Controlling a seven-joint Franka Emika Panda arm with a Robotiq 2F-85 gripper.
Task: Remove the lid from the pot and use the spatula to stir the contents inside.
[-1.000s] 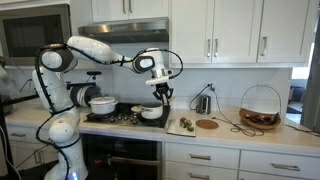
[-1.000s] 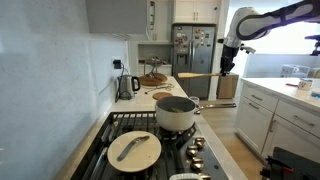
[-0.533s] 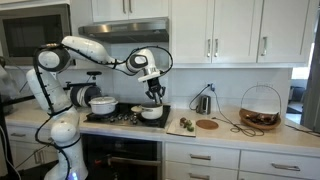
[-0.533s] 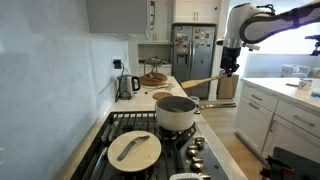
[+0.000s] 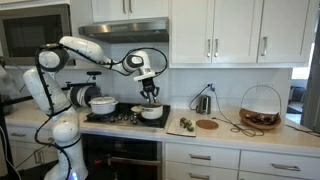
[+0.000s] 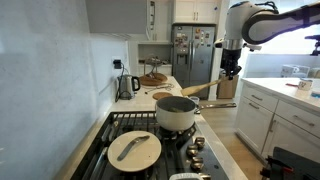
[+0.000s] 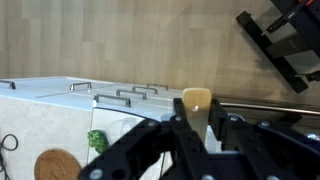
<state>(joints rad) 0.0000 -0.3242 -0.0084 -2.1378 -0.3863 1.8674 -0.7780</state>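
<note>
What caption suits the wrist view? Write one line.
Gripper clamps the wooden spatula, looking down on drawers, a cork trivet and the floor.

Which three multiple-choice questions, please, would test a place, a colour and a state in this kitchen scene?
1. Where is the lid?
A. on the pot
B. flat on the stovetop, apart from the pot
C. in the gripper

2. What colour is the pot's outer wall?
A. white
B. red
C. black

3. What state is the gripper in?
A. open and empty
B. shut on the lid
C. shut on the spatula

Answers:
1 B: the pot stands open with its dark inside showing, and the lid lies on the stovetop nearer the camera.
2 A: its wall shows white in both exterior views.
3 C: the wrist view shows the wooden handle clamped in the gripper.
</note>
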